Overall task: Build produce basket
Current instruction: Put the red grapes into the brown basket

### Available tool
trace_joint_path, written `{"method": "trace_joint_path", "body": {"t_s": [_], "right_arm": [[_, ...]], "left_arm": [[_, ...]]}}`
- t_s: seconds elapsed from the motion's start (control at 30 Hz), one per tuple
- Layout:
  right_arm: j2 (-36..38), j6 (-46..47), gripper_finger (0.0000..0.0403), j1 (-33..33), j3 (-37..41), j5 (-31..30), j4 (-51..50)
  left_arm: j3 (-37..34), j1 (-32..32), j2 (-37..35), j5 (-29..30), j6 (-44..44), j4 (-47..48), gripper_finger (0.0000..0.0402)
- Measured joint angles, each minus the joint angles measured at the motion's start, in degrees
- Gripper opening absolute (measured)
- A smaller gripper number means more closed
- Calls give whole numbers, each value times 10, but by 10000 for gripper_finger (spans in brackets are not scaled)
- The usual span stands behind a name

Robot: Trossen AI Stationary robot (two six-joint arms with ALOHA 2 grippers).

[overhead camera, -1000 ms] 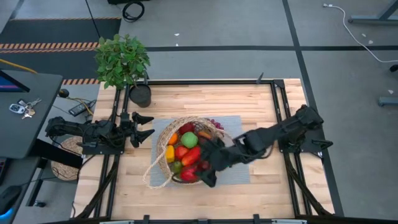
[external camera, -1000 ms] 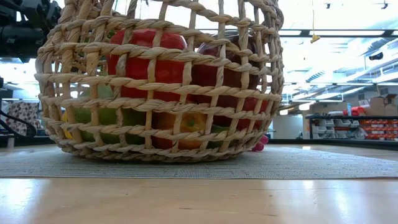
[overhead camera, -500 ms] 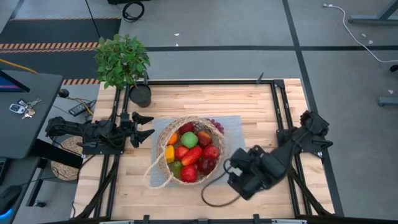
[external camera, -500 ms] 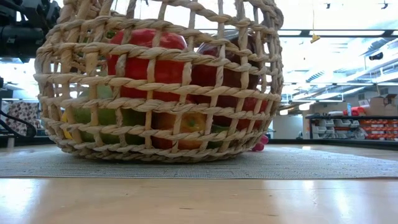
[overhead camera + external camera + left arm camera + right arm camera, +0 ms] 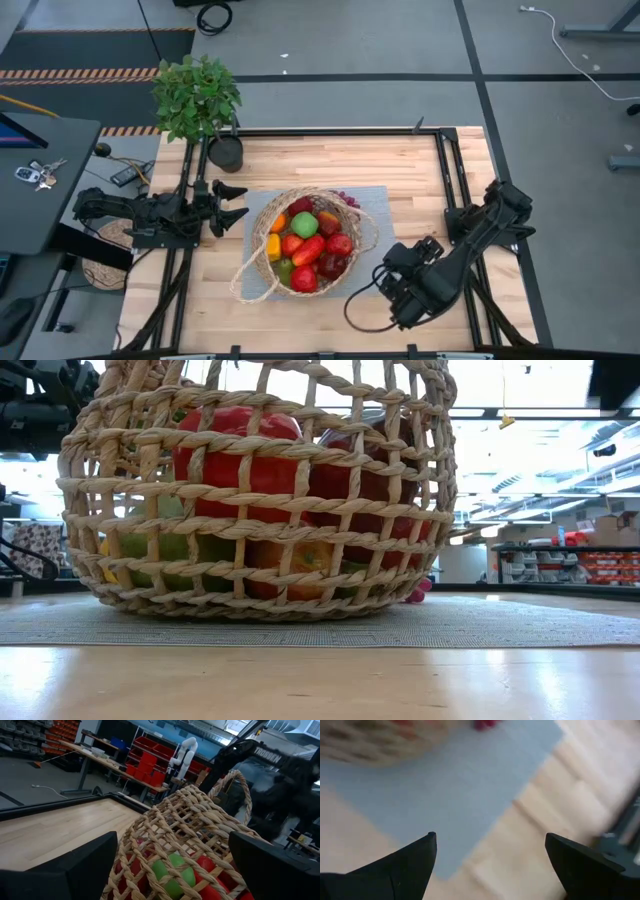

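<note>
The wicker basket [image 5: 262, 262] stands by its bottom on a grey mat [image 5: 385, 270] at mid-table, filled with the produce [image 5: 312, 250]: red apples, a green apple [image 5: 304, 224], peppers and an orange. In the low view the basket [image 5: 250, 490] fills the left half. A purple bunch of grapes [image 5: 347, 200] lies on the mat behind it. My left gripper [image 5: 236, 204] waits open at the basket's left, level with it, and its wrist view looks at the basket [image 5: 185, 815]. My right gripper [image 5: 490, 837] hangs open over the mat's near right corner, pointing down, with nothing between its fingers.
A potted plant [image 5: 197, 95] in a black pot [image 5: 226, 152] stands at the far left corner. The basket's thin handle loops [image 5: 243, 285] spill out, one toward the near left, the other to the right. A black cable loop [image 5: 362, 312] hangs below the right arm. Bare wood [image 5: 330, 160] lies behind the mat.
My right gripper has drawn away from above the basket's near right side toward the table's right edge, sinking and tipping from nearly level to pointing steeply down. The basket and produce have stayed where they were.
</note>
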State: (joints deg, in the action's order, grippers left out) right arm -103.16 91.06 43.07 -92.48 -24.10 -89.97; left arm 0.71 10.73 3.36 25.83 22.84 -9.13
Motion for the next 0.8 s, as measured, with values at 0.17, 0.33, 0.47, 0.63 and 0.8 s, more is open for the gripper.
{"method": "trace_joint_path", "body": {"t_s": [0.17,0.33,0.47,0.63,0.8], "right_arm": [[45,-8,375,-18,167,2,53],[165,-41,375,-61,361,-9,240],[252,-50,374,-88,459,-88,317],[338,-118,374,-127,526,-158,367],[412,-286,374,-214,578,-155,461]], "left_arm": [[0,0,0,0,0,0,389],[0,0,0,0,0,0,389],[0,0,0,0,0,0,389],[0,0,0,0,0,0,389],[0,0,0,0,0,0,389]]}}
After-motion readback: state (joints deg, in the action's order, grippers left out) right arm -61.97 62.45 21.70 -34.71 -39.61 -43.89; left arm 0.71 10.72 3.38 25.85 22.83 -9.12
